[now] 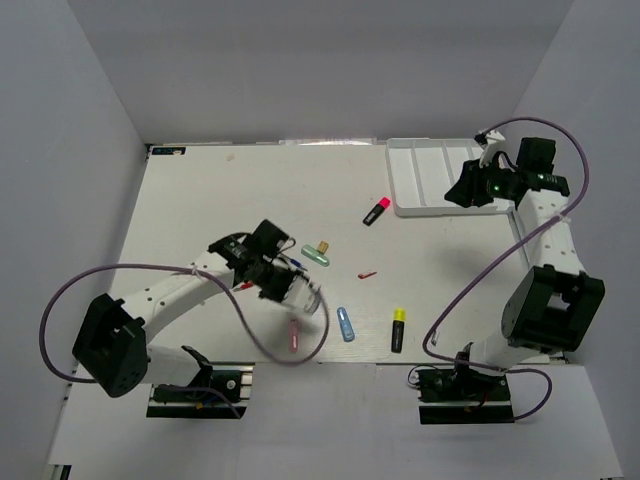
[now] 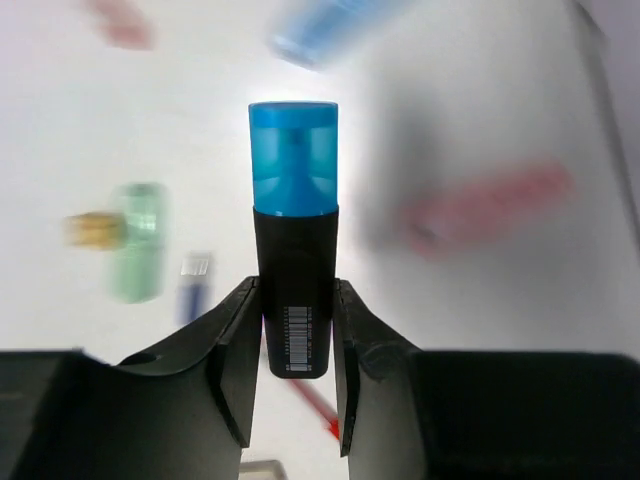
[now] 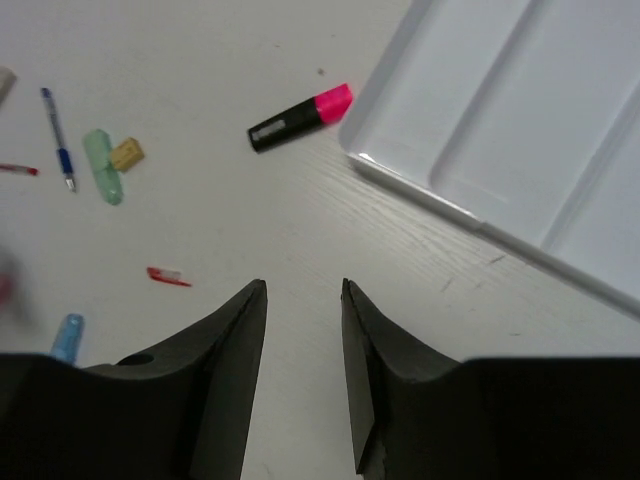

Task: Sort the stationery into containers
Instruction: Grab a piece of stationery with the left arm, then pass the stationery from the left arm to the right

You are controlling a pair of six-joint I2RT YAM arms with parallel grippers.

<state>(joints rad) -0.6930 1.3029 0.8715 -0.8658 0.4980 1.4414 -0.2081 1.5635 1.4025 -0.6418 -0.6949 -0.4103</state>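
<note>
the left arm reached from its base at the near left out to the right, forearm angled inward, wrist tipped down. the left gripper pointed downward, and its fingers pressed on both sides of the black barrel of a highlighter, gripping it low, the capped end sticking out past the tips. the right arm rose from its base at the near right and stretched to the far right side, wrist turned back leftward. the right gripper hung tilted down with jaws parted, its fingers well apart.
</note>
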